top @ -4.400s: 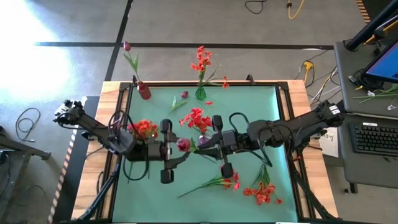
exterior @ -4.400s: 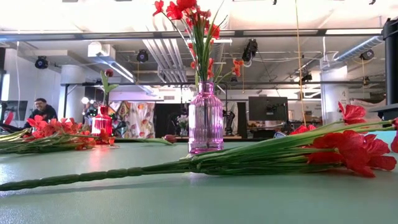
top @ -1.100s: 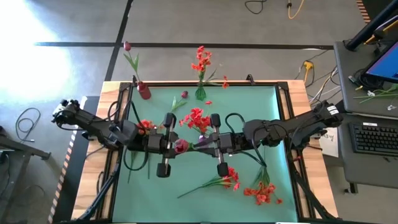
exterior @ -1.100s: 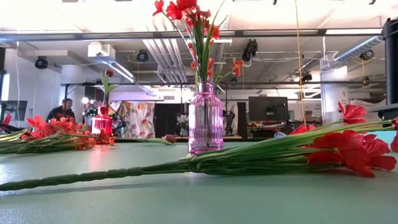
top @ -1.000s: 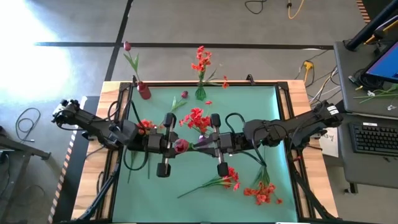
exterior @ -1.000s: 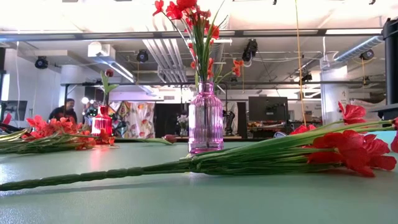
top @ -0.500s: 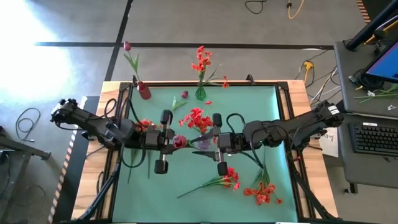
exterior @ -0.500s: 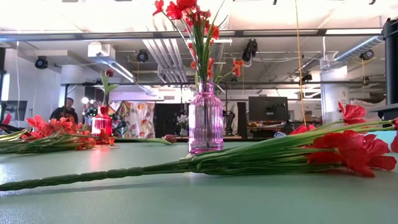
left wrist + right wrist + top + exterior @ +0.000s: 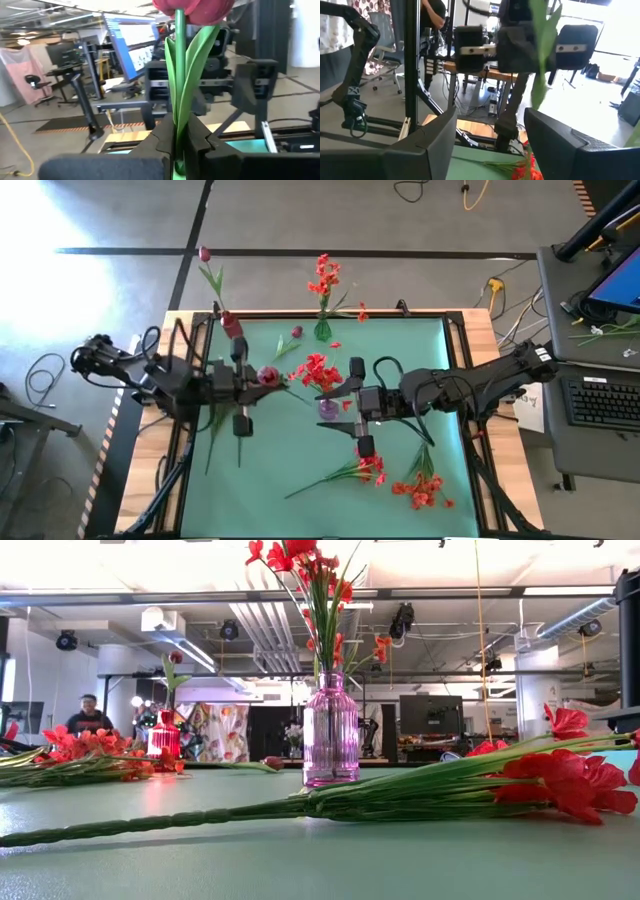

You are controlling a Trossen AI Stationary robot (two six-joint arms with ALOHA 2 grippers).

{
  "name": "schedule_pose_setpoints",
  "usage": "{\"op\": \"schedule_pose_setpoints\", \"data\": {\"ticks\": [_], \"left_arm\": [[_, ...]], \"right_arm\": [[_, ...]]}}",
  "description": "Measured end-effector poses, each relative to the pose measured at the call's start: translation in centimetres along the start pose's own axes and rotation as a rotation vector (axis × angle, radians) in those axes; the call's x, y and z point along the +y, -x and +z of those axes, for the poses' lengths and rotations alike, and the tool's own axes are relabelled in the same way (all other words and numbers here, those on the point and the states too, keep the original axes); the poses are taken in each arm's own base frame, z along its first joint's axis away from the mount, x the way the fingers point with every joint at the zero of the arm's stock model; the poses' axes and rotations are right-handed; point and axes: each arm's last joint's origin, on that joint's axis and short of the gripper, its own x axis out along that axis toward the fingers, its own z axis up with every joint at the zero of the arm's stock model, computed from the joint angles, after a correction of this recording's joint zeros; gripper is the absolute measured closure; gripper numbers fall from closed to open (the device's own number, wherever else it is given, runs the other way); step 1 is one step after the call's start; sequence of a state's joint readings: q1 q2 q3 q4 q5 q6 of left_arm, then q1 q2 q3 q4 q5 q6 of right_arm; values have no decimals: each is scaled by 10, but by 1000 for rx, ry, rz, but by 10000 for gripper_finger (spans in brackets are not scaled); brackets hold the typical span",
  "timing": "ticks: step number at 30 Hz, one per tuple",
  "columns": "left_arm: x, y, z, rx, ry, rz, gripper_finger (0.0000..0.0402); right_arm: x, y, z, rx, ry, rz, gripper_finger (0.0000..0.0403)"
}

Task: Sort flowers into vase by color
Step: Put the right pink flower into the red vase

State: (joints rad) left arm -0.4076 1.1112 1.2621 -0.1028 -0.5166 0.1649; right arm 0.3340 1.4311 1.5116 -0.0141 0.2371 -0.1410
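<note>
My left gripper (image 9: 254, 375) is over the mat's left half, shut on a dark magenta tulip flower (image 9: 268, 375) whose bud (image 9: 192, 7) rises above the fingers in the left wrist view. My right gripper (image 9: 346, 402) stands open mid-table beside the pink vase (image 9: 328, 408) of red flowers (image 9: 318, 370), with nothing between its fingers (image 9: 430, 145). A small red vase (image 9: 232, 327) with one tulip and a green vase (image 9: 322, 330) with red blooms stand at the far edge. Red sprays (image 9: 355, 472) lie flat on the mat. My left gripper pinches the tulip's thin green stem (image 9: 179, 112) between its two fingers, a little below the bud and among its long leaves. The fingers lie level, pointing toward the table's right, across the stem. The flower is lifted clear of the mat.
More red sprays (image 9: 420, 485) lie at the near right and a bunch (image 9: 85, 750) by the left arm. A loose bud (image 9: 296, 332) lies near the far edge. A long spray (image 9: 400, 795) lies across the front in the low view. A person stands far back in the room.
My left gripper has carried the tulip from mid-table toward the left and far edges. My right gripper has let go of the flower and drawn slightly toward the table's right. The pink vase and the sprays on the mat have stayed put.
</note>
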Motion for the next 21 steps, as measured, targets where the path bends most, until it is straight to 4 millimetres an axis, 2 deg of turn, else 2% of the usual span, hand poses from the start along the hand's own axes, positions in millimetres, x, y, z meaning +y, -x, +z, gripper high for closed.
{"op": "schedule_pose_setpoints", "data": {"ticks": [6, 11, 18, 21], "left_arm": [[16, 23, 8, 2, 18, 29, 402], [33, 49, 8, 87, 11, 113, 401], [55, 74, -9, 264, -30, 528, 401], [62, 76, -15, 313, -65, 603, 401]], "right_arm": [[-2, 5, 3, -1, -32, -1, 167], [-4, 11, 7, 1, -38, -1, 161], [-10, 27, 13, 37, -29, -51, 160], [-13, 35, 15, 56, -22, -86, 159]]}}
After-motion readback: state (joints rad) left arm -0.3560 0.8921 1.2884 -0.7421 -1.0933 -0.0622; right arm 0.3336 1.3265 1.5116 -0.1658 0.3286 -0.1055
